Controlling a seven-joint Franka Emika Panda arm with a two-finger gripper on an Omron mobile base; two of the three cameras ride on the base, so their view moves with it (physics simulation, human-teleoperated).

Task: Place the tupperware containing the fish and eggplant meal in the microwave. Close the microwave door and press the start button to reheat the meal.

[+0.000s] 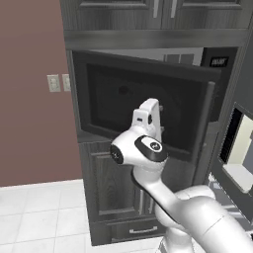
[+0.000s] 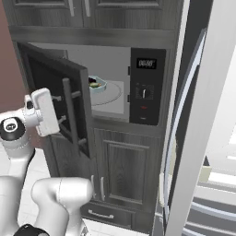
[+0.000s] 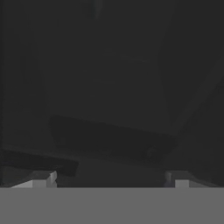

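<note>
- The tupperware [image 2: 97, 85], a shallow pale blue-grey open container with a raised rim, sits inside the microwave [image 2: 145, 87] on the pale round turntable [image 2: 109, 94], toward its left side.
- In the tupperware I see the fish and eggplant meal [image 2: 94, 83]: a dark rounded piece with a small yellowish-green piece against it; finer detail is too small for me to tell.
- The microwave is a black built-in unit set in dark grey wood cabinetry [image 2: 124, 170]. Its control panel [image 2: 146, 85], right of the cavity, carries a digital display at the top and a round dial below it.
- The microwave door [image 1: 148, 106] stands partly open, hinged at the left of the cavity: a wide dark panel with a large glass window and a long vertical bar handle [image 2: 69, 113] along its free edge.
- My gripper [image 2: 57, 110] is at the outer face of the door, just beside the bar handle; I cannot tell whether it touches the door.
- In the hand view the two fingertips [image 3: 43, 179] stand wide apart with nothing between them, facing a dark surface close ahead.
- A white fridge door [image 2: 203, 115] stands open to the right of the microwave.
</note>
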